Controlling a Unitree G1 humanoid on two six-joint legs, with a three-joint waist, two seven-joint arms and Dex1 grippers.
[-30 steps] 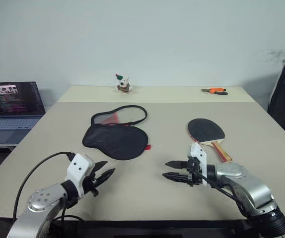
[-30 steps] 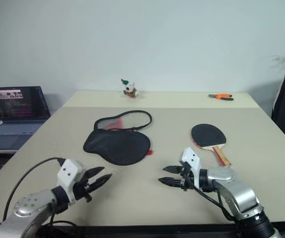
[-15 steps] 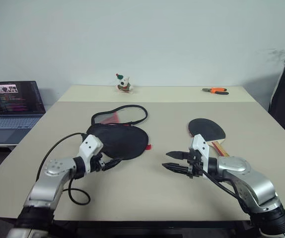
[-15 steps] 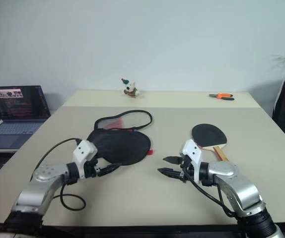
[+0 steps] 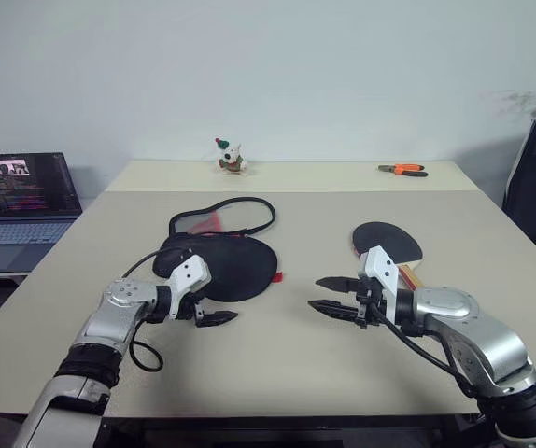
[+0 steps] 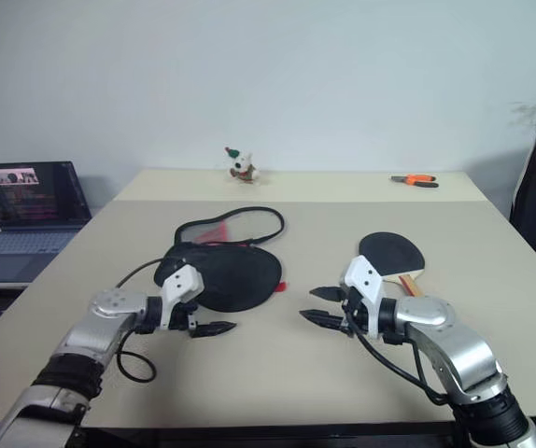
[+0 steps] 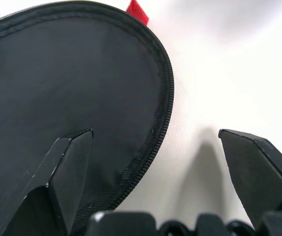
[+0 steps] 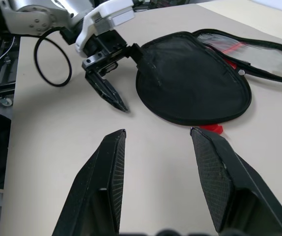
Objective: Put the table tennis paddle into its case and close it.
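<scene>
Left wrist view has the left gripper (image 7: 155,162) spread wide over the near rim of the case (image 7: 67,83): one black finger sits above the fabric, the other above bare table (image 7: 219,64), with the zip-edged seam running between them. Nothing is pinched. The case is a soft, matte black pouch with a rounded outline, a corded zip along its border and a small red tab (image 7: 137,11) at the rim beyond the fingertips. Its opened flap, a loop of black edging around a see-through panel with red showing, lies on the far side of the pouch from this gripper.

Seen from the head, the right gripper (image 5: 329,295) hovers above the tabletop with its two pointed fingers partly apart and empty, aimed toward the case. The table tennis paddle (image 5: 387,244) lies flat just behind and outward of that gripper, black round rubber face up, its pale wooden handle running back under the wrist. Between the two grippers the smooth beige surface is open. A small toy figure (image 5: 230,157) and orange-handled pliers (image 5: 403,170) sit near the far edge; a laptop (image 5: 21,210) stands outward of the left arm.
</scene>
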